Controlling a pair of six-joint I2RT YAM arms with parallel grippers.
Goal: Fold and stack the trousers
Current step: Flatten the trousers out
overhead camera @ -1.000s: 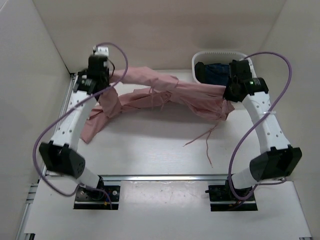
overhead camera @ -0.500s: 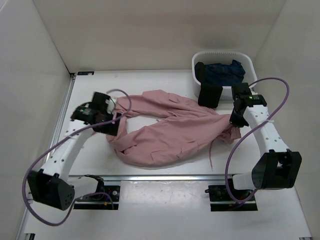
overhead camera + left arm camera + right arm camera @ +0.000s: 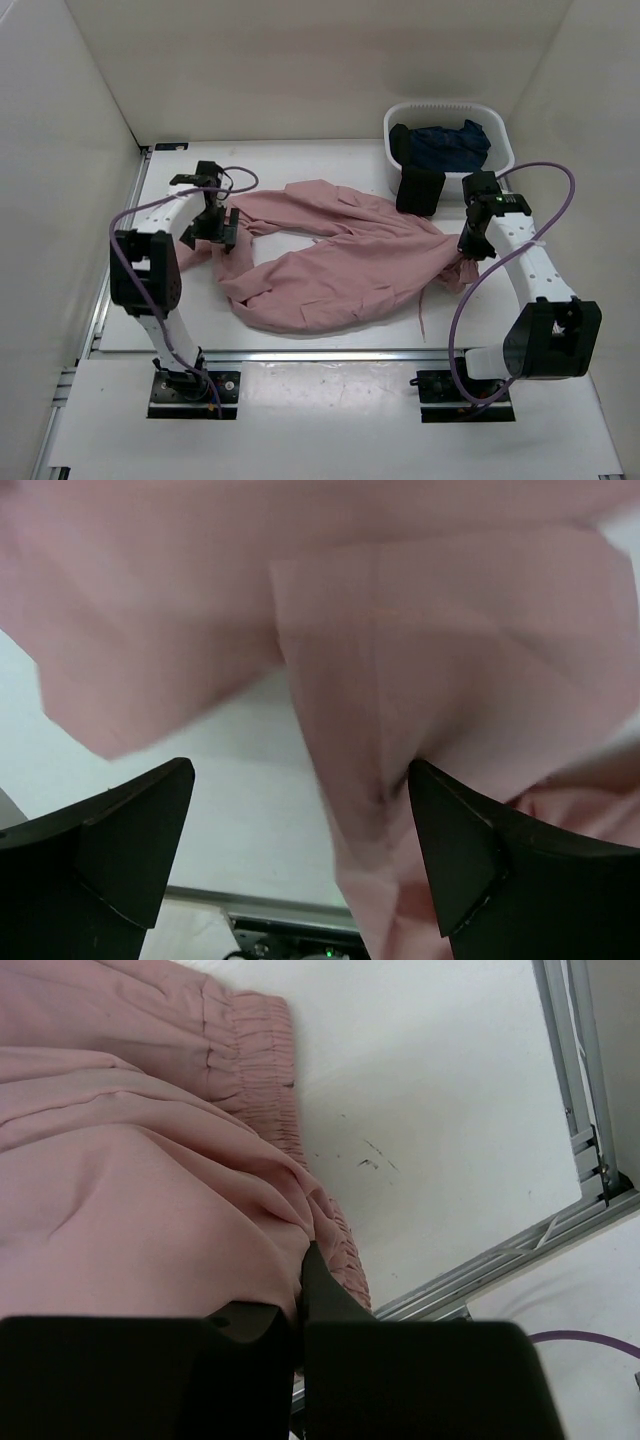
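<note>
The dusty-pink trousers (image 3: 330, 265) lie crumpled across the middle of the table, folded loosely over themselves. My left gripper (image 3: 215, 230) hangs over their left end with its jaws wide apart. In the left wrist view a fold of the pink cloth (image 3: 400, 680) lies loose between the fingers (image 3: 470, 850) of this gripper (image 3: 300, 825), gripped by neither. My right gripper (image 3: 466, 250) is shut on the gathered waistband (image 3: 270, 1080) at the right end, and the cloth bunches at its closed tips (image 3: 303, 1265). A thin drawstring (image 3: 420, 312) trails towards the front edge.
A white basket (image 3: 448, 108) at the back right holds a dark blue garment (image 3: 445, 145). A black item (image 3: 420, 190) stands against the basket's front. Walls close in the table on the left, back and right. A metal rail (image 3: 300, 353) runs along the front edge.
The trousers came down from being stretched in the air and now lie on the table. My left gripper opened and let go of its end. The right gripper stayed shut.
</note>
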